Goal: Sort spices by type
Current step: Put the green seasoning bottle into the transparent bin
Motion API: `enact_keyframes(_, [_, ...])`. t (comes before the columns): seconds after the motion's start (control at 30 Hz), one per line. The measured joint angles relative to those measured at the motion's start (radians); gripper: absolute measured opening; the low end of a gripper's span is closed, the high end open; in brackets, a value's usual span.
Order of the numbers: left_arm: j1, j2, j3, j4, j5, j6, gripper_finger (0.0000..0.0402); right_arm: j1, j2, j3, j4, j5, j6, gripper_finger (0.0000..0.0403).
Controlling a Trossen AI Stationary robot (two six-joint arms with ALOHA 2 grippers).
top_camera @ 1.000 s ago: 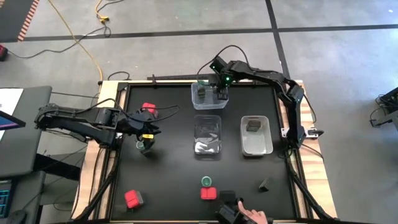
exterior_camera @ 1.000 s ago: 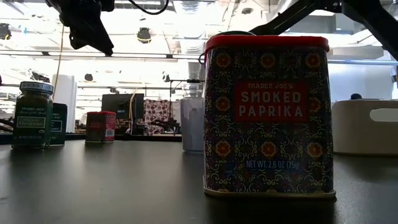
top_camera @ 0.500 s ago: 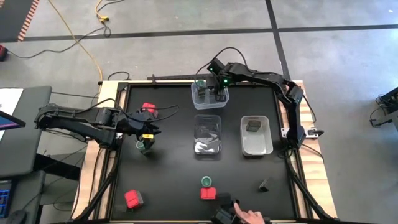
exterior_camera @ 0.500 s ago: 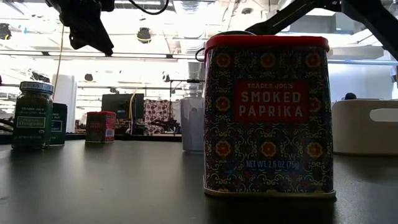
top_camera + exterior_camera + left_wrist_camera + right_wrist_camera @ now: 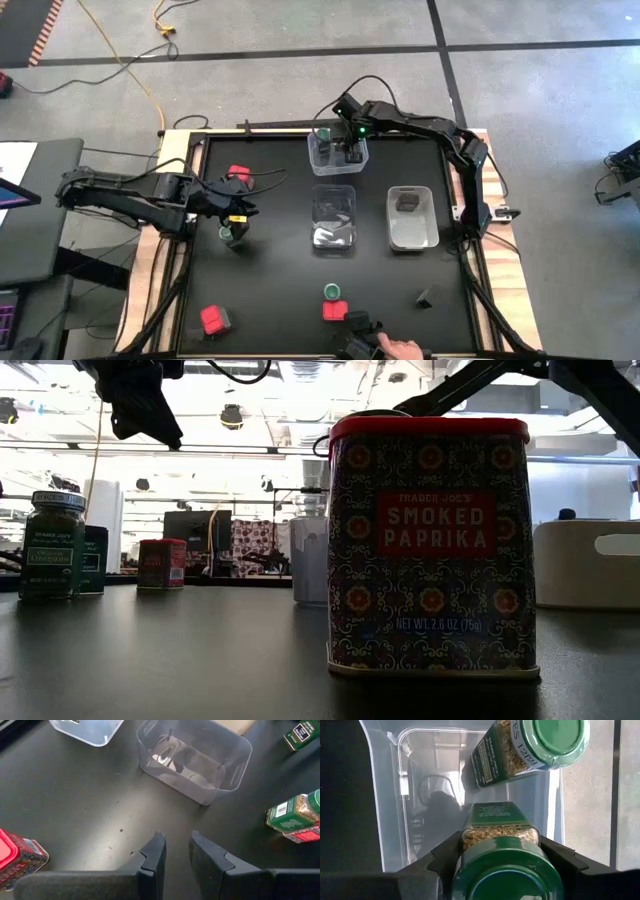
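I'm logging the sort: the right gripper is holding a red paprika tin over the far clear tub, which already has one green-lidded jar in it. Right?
Not quite. The right wrist view shows the right gripper shut on a green-lidded jar, not a red tin. It is over the far clear tub, where another green-lidded jar already lies.

Three red tins (image 5: 214, 319) are counted, along with four green-lidded jars (image 5: 332, 291) and two dark blocky containers (image 5: 425, 297) that can be made out; two clear tubs (image 5: 412, 238) and one whitish tub are seen.
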Motion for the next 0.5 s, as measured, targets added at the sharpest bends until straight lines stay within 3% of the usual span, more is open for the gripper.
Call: enact_keyframes(0.5, [0.000, 0.000, 0.000, -0.003, 0.002, 0.000, 0.0075, -0.010, 0.000, 0.000, 0.009, 0.010, 0.000, 0.0260])
